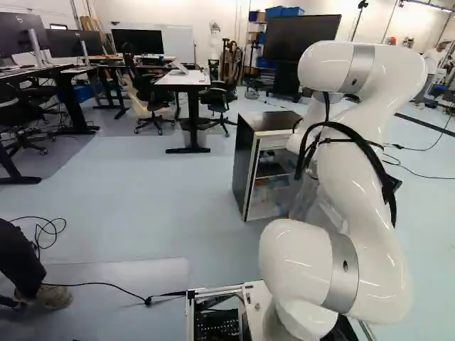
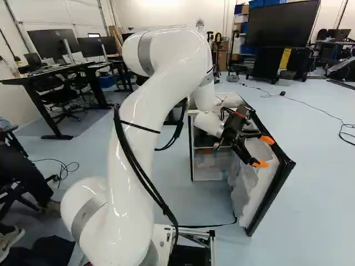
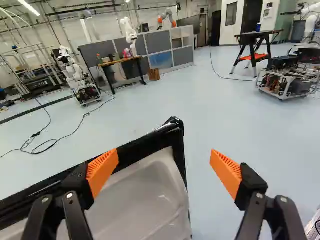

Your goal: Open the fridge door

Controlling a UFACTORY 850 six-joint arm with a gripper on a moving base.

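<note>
The white arm (image 1: 366,234) is the largest thing here, rising from its joint at the foot of both base views, arching up, and then reaching forward and down toward the fridge. The fridge (image 1: 244,160) comes next, a dark-sided cabinet standing on the floor ahead of the base, just left of the arm in the left base view and right of the middle in the right base view. Its front is uncovered, with shelves (image 1: 271,172) visible inside. The fridge door (image 2: 265,191) stands wide open, swung out to the right of the cabinet in the right base view, its pale lining and a translucent door bin (image 2: 242,185) facing inward and its black edge running along the outside. A white-topped table (image 1: 186,78) stands beyond the fridge in the left base view, and in the wrist view another robot (image 3: 75,77) stands on a wheeled base past the door. Smaller than these is the black gripper (image 2: 264,152), which hangs at the top of the door on its inner side, near the free corner. It is released, its two fingers spread well apart with nothing clasped between them. In the wrist view the door's dark top corner (image 3: 174,125) lies ahead of and between the orange pads (image 3: 102,170); one pad overlaps the door's edge there, perhaps touching it, though the view does not settle that.
</note>
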